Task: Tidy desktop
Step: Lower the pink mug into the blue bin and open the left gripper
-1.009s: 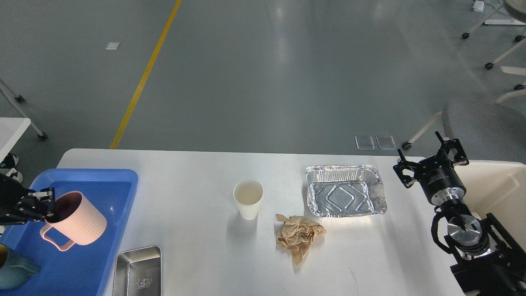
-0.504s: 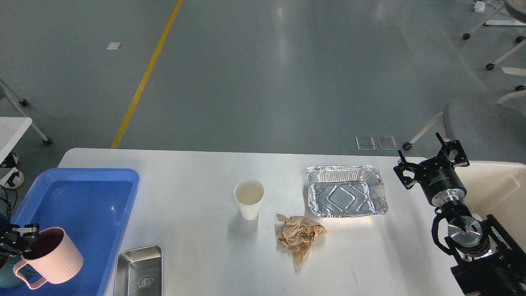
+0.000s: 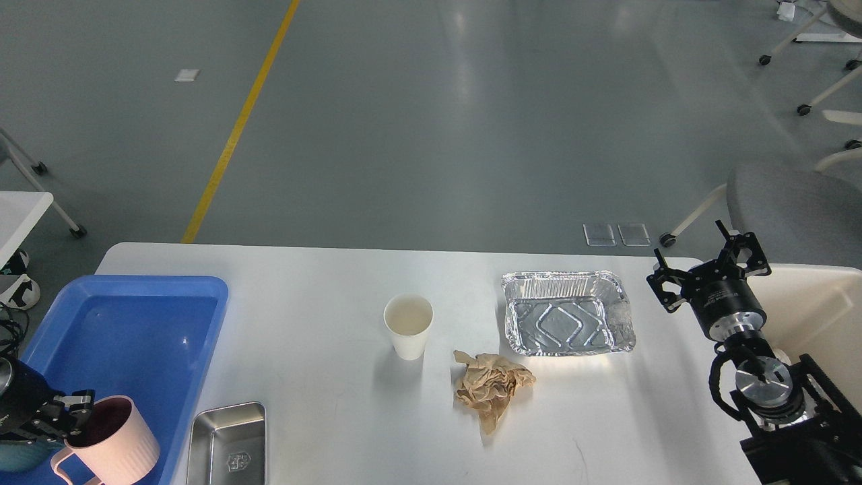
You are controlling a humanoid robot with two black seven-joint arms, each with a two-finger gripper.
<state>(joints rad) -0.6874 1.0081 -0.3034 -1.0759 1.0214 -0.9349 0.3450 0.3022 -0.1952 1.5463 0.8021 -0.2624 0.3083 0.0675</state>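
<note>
A large white desktop (image 3: 337, 404) with rounded corners fills the lower half of the head view, spreading out between the two black arms; the left gripper (image 3: 71, 414) sits at the desktop's near left corner, over a blue plastic tray (image 3: 135, 323) that rests on the desktop there, and its fingers are clamped on the rim of a pink ribbed mug (image 3: 111, 441) whose handle points down and to the left; the mug is tilted and sits low over the tray's near end; just left of this gripper a teal object (image 3: 23, 455) shows only in part at the picture's edge; just to the right of the gripper, beside the tray's right wall, a small steel tray (image 3: 227, 444) lies flat on the desktop; the right gripper (image 3: 707, 263) hangs over the desktop's far right edge with its two fingers spread apart and nothing between them; to its left, close by, an empty foil tray (image 3: 569, 313) rests on the desktop; further left and nearer the robot lies a crumpled brown paper wad (image 3: 491, 387); beyond it, well apart from both grippers, a white paper cup (image 3: 408, 327) stands upright near the desktop's middle; to the right of the right gripper, a cream-white bin (image 3: 818, 310) adjoins the desktop's edge; behind that a grey chair (image 3: 798, 209) stands on the grey floor (image 3: 438, 121), which carries a yellow line (image 3: 239, 121).
</note>
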